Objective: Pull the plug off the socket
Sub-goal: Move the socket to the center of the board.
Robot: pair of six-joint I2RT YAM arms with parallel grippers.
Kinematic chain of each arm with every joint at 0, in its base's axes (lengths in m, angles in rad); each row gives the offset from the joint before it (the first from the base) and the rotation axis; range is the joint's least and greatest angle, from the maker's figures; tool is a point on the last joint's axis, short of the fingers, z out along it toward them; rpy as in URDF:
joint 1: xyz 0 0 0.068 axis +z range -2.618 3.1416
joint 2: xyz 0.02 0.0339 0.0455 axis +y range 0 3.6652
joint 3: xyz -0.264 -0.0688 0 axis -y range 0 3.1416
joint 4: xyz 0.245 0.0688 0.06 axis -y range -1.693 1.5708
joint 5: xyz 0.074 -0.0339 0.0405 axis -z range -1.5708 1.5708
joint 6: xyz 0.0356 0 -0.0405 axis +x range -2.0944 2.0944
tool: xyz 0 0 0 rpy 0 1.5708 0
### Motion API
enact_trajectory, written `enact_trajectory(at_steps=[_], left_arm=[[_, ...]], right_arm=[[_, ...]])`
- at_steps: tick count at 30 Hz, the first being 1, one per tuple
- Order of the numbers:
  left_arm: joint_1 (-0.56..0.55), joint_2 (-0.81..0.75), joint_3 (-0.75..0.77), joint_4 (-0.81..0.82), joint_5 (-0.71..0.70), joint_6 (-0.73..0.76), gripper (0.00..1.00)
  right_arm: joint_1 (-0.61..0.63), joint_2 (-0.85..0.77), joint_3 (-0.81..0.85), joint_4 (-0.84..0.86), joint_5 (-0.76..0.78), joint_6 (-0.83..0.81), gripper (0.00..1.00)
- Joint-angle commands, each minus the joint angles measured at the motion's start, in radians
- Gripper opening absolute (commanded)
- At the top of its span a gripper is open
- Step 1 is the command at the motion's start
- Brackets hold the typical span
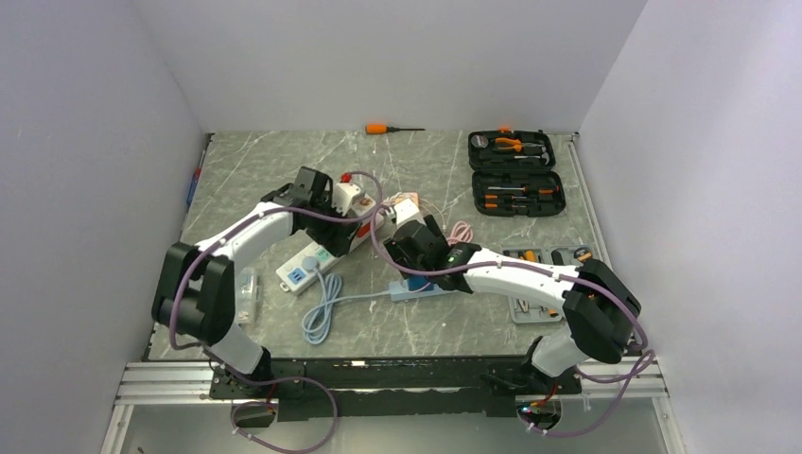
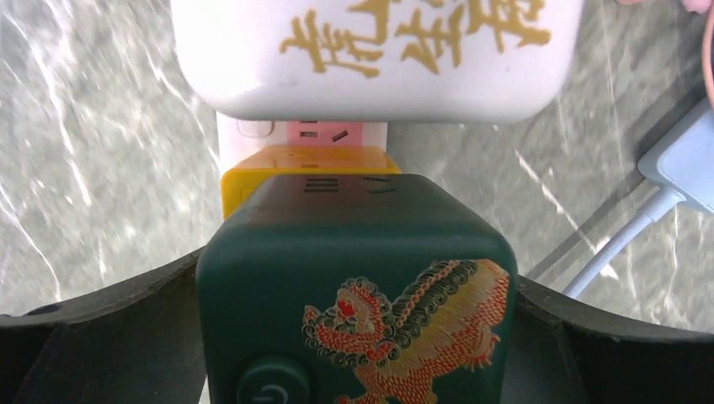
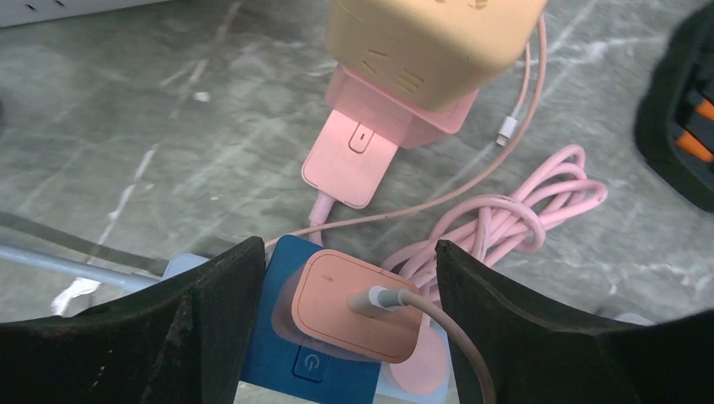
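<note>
Right claw (image 3: 347, 263) straddles the pink plug (image 3: 358, 310) seated in the blue socket (image 3: 274, 358).

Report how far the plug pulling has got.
Done: the right tool is lined up, jaws open either side of the pink plug. In hand: nothing is gripped yet; the plug sits fully in the blue socket. Left to do: close on the plug and pull it out. The left tool straddles a green socket cube, jaws wide.
</note>
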Motion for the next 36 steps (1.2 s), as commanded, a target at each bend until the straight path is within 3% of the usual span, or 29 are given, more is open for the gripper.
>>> enact_trajectory(at_steps=[1,9,13,18,24,29,36], left_arm=[[-0.038,0.136,0.082,0.124,-0.071,-0.073,0.99],[-0.073,0.216,0.252,0.027,-0.001,-0.102,0.99],[-0.076,0.099,0.221,-0.061,0.067,-0.073,0.99],[-0.062,-0.105,0.196,-0.205,0.093,-0.001,1.0],[0.11,-0.254,0.273,-0.362,0.171,0.05,0.99],[0.278,-0.316,0.268,-0.345,0.169,0.061,0.99],[0.356,-0.324,0.28,-0.404,0.213,0.089,0.99]], right_arm=[[-0.06,-0.035,-0.006,-0.129,0.144,-0.006,0.74],[-0.072,-0.063,0.062,-0.224,0.259,0.052,0.82],[-0.045,-0.149,0.063,-0.183,0.229,0.019,0.9],[0.049,-0.181,0.099,-0.156,0.251,0.003,0.94],[0.183,-0.144,0.211,-0.147,0.308,0.014,0.96],[0.245,-0.015,0.312,-0.093,0.244,0.013,0.96],[0.262,0.207,0.391,0.056,0.136,-0.043,0.93]])
